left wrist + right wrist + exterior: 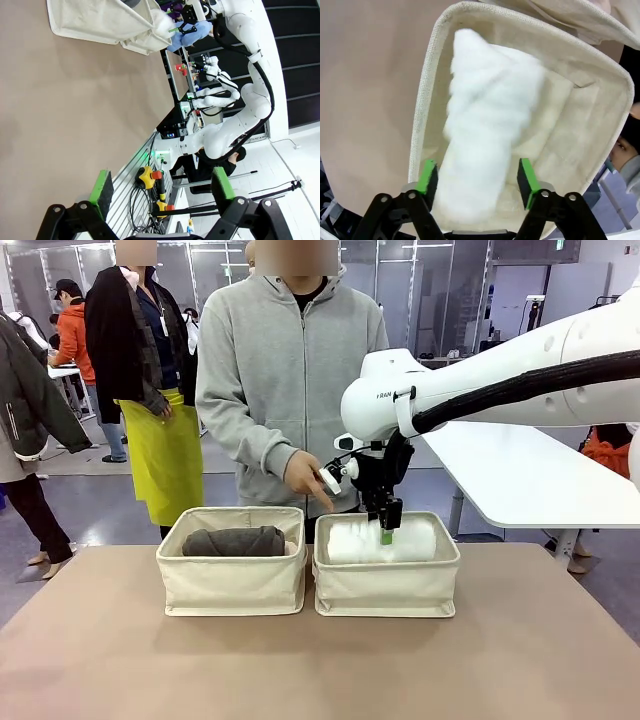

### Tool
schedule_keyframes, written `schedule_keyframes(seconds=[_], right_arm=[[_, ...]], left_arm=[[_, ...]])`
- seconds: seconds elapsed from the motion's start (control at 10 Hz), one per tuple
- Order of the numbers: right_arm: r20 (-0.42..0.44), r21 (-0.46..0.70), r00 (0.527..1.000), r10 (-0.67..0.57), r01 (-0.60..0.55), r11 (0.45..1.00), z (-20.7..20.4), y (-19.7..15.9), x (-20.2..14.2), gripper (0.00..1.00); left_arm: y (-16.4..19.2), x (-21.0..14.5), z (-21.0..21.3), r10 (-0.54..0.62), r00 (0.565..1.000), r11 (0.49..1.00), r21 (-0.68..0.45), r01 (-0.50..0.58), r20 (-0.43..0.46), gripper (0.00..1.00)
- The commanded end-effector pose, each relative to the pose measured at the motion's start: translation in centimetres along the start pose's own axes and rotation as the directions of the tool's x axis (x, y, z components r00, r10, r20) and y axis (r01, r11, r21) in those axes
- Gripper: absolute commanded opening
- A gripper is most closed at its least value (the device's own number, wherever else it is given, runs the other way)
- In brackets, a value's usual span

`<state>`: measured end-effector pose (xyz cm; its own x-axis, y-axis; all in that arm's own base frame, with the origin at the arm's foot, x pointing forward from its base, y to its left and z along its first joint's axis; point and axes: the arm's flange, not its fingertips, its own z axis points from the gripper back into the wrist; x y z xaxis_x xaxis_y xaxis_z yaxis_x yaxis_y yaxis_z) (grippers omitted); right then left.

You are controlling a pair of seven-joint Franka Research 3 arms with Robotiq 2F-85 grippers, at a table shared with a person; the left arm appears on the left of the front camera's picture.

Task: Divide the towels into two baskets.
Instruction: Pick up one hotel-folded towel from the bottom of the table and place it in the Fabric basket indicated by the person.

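Two cream baskets stand side by side on the table. A dark grey towel lies rolled in the left basket. A white towel lies in the right basket. My right gripper hangs just above that white towel. In the right wrist view the right gripper is open, its green pads standing apart on either side of the white towel inside the basket. My left gripper is open over bare tabletop, nothing between its fingers.
A person in a grey hoodie stands behind the baskets, one hand held close to my right gripper. The brown table is bare in front of the baskets. In the left wrist view a cream basket lies far off.
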<state>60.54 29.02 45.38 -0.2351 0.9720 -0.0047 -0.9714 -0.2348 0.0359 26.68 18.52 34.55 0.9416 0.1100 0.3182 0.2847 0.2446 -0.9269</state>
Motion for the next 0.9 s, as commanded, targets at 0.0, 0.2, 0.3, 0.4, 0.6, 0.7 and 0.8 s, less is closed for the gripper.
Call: schedule_keyframes(seconds=[0.0, 0.2, 0.3, 0.4, 0.6, 0.7, 0.8], right_arm=[[-0.011, 0.005, 1.000, -0.027, 0.027, 1.000, 0.4, 0.4, -0.1, 1.00], [-0.015, 0.000, 0.999, -0.034, 0.034, 0.999, 0.7, 0.8, 0.0, 1.00], [-0.006, -0.003, 0.999, -0.043, 0.043, 0.999, 0.9, 1.2, -0.1, 1.00], [0.007, -0.034, 0.995, -0.104, 0.104, 0.994, 1.1, 2.6, -0.5, 1.00], [0.000, -0.005, 1.000, -0.008, 0.008, 1.000, 0.5, 0.1, -0.1, 1.00], [0.000, -0.005, 1.000, -0.008, 0.008, 1.000, 0.5, 0.1, -0.1, 1.00], [0.000, -0.005, 1.000, -0.008, 0.008, 1.000, 0.5, 0.1, -0.1, 1.00]], left_arm=[[-0.4, -0.3, 0.2, 0.006, 1.000, 1.000, -0.009, -0.006, -0.003, 1.00], [-0.4, -0.3, 0.2, 0.006, 1.000, 1.000, -0.009, -0.006, -0.003, 1.00], [-0.4, -0.3, 0.2, 0.006, 1.000, 1.000, -0.009, -0.006, -0.003, 1.00], [-0.4, -0.3, 0.2, 0.006, 1.000, 1.000, -0.009, -0.006, -0.003, 1.00], [-0.4, -0.3, 0.2, 0.006, 1.000, 1.000, -0.009, -0.006, -0.003, 1.00], [-0.4, -0.3, 0.2, 0.006, 1.000, 1.000, -0.009, -0.006, -0.003, 1.00], [-0.4, -0.3, 0.2, 0.006, 1.000, 1.000, -0.009, -0.006, -0.003, 1.00]])
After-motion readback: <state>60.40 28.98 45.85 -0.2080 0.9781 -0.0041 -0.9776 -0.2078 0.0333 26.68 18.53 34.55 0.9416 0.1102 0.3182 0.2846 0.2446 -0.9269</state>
